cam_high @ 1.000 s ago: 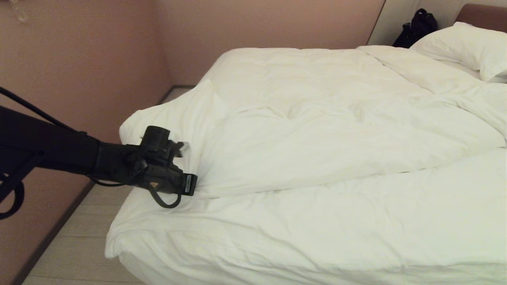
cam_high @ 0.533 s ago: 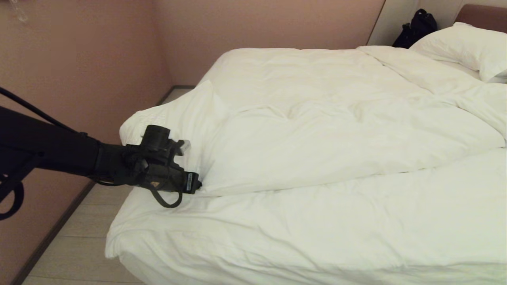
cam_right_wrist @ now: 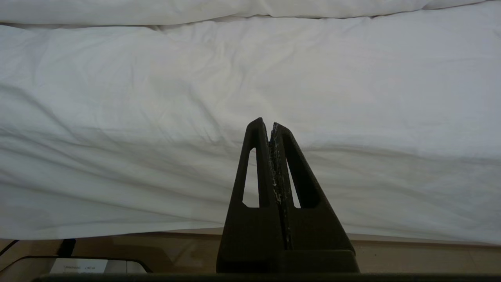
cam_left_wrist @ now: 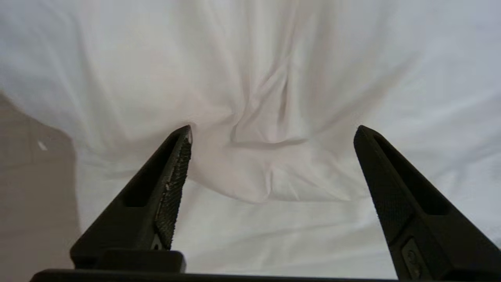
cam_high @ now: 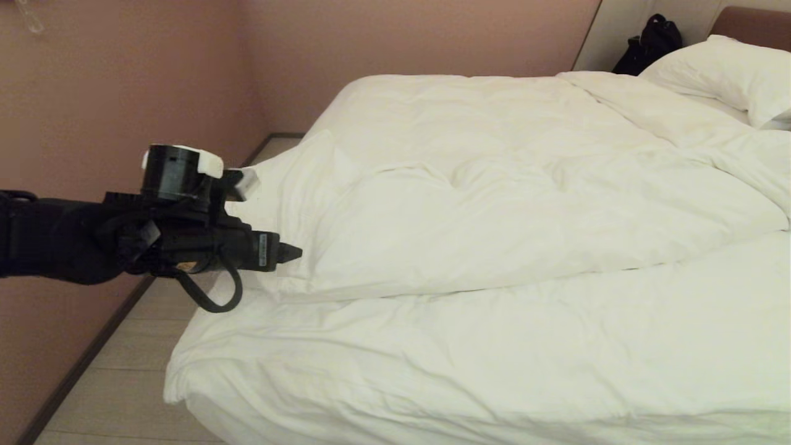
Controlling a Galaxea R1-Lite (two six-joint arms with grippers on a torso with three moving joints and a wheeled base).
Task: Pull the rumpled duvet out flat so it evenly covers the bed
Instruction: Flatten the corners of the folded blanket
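At frame's left, black left gripper (cam_high: 290,252) spread wide, empty, beside corner of puffy white wrinkled duvet (cam_high: 494,204); right gripper (cam_right_wrist: 271,124) pressed together.

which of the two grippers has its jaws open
The left gripper, by the duvet corner, jaws spread wide with nothing between them. The right gripper has jaws pressed shut, facing the bed side.

Open floor (cam_high: 123,383) (beside wall (cam_high: 93,93)) flanks the bed (cam_high: 432,371).
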